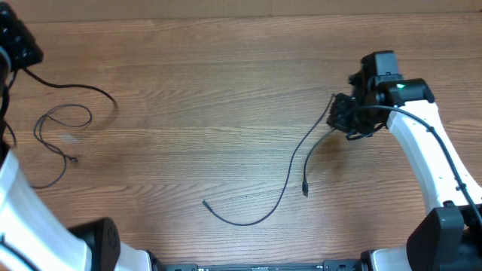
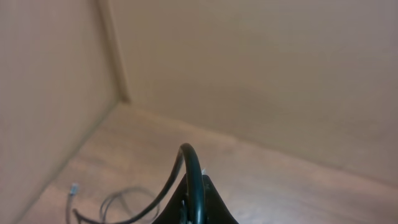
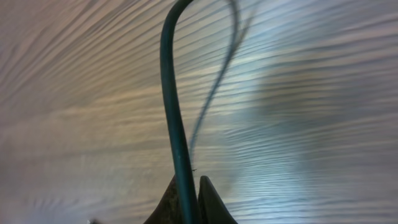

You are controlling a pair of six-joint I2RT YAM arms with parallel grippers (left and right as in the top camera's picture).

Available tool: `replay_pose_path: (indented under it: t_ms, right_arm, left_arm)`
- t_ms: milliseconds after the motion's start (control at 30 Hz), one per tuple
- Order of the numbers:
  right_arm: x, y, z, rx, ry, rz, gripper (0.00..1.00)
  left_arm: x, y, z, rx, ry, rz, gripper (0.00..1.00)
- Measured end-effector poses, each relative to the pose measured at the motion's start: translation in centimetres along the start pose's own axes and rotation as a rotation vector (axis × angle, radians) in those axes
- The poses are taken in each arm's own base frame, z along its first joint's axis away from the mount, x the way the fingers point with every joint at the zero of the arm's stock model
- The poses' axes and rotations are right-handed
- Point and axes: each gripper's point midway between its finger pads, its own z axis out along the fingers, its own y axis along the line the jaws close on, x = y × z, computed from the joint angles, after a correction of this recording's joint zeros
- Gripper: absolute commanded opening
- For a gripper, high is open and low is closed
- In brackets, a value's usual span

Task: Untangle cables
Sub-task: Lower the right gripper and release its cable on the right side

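Note:
Two thin black cables lie apart on the wooden table. The left cable curls into a loop near the left edge, and one strand rises to my left gripper at the far left corner. In the left wrist view that cable arches up from between the shut fingers of the left gripper, with its loop and a pale plug end on the table below. My right gripper is shut on the right cable, whose two strands trail toward the front. The cable is pinched in the right gripper.
A beige wall meets the table behind the left gripper, with a side panel forming a corner. The right arm's white link reaches in from the front right. A dark arm base sits at the front left.

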Motion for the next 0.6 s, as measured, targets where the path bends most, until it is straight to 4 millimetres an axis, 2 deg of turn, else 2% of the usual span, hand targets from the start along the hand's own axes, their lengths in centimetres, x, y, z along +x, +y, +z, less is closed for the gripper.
replay_pose_path:
  t_ms: [133,333,467,600]
  right_arm:
    - [0.7,1.4,0.2,-0.034,0.021,-0.052,0.04]
    - [1.0,1.5,0.2,-0.040,0.033,-0.064,0.04]
    - [1.1,1.5,0.3,-0.041,0.036,-0.067,0.04]
    - [1.1,1.5,0.2,-0.042,0.036,-0.069,0.04]
  left_arm:
    - [2.3,0.9,5.0,-0.062,0.128,0.002,0.04]
    - [6.2,3.1,11.3,-0.175,0.298,-0.029,0.04]
    - [9.5,5.9,13.8,-0.274,0.428,-0.092,0.04]
    - [12.5,10.2,15.2,-0.399,0.536,-0.188,0.04]
